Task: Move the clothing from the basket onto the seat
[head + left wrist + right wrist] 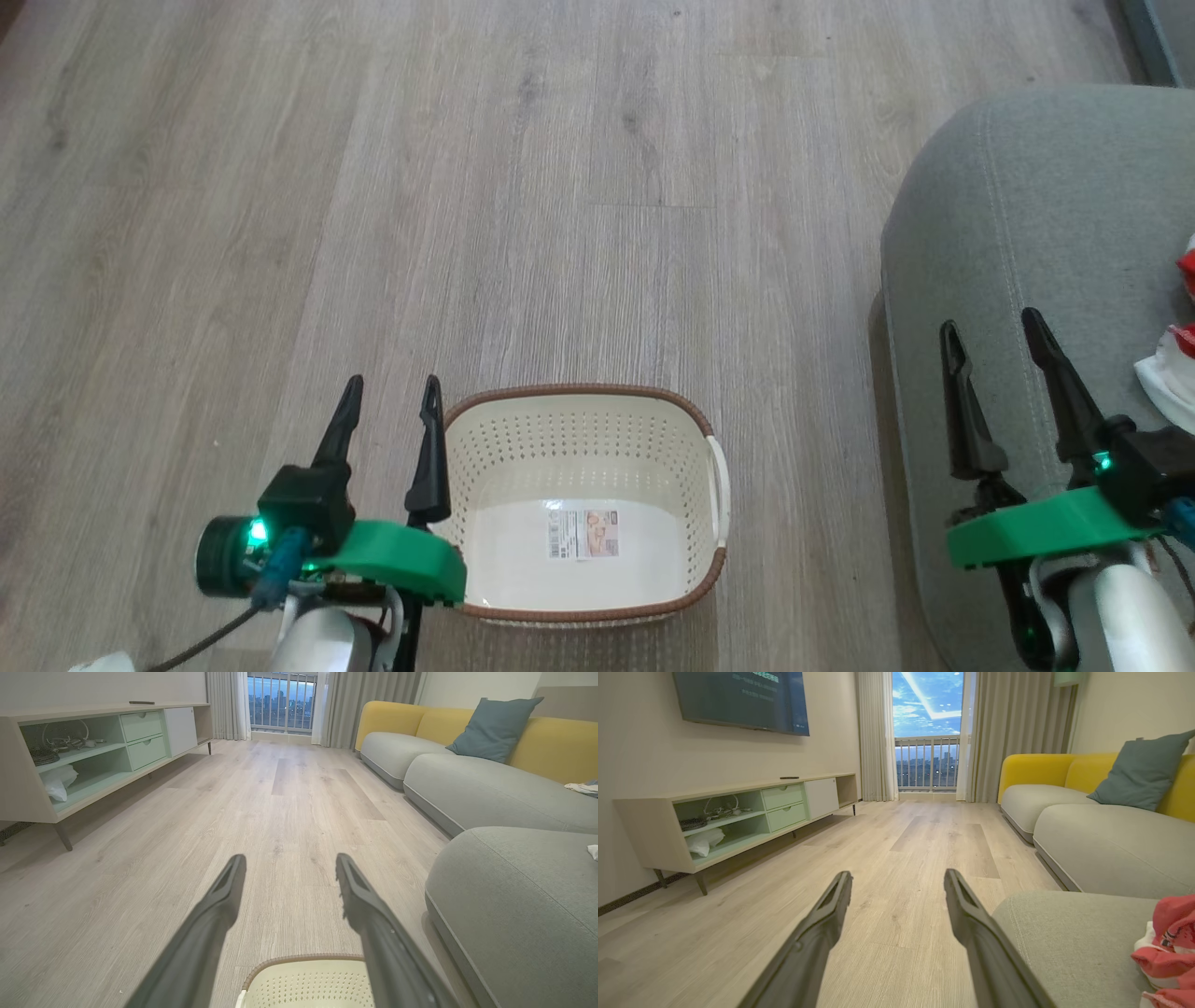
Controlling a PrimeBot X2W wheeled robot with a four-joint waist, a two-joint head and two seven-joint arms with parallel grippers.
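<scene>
Head view: the basket (579, 448) stands on the wood floor (467, 187) at the lower centre of the frame, and a paper label (583, 533) lies on its white bottom. The left gripper (392, 385) sits at the lower left, fingers pointing up the frame and spread wide, with its inner finger just beside the basket's upper-left rim corner; whether they touch cannot be told. The right gripper (991, 322) is at the lower right, also spread wide, with both fingers lying over the left part of the seat (1008, 233). The seat fills the right side of the frame, well apart from the basket. The clothing (1167, 373) lies on the seat at the far right edge, red and white, cut off by the frame and just right of the right gripper.

In the left wrist view the two dark fingers stand wide apart with floor between them. The basket's braided rim and perforated wall show at the bottom centre, and the seat bulges in at the lower right.

In the right wrist view the fingers are likewise wide apart. The seat's rounded corner lies at the lower right, with the crumpled red clothing on it in the bottom right corner. A low cabinet (738, 816) stands at the left and a yellow-backed sofa (1087, 812) at the upper right.
</scene>
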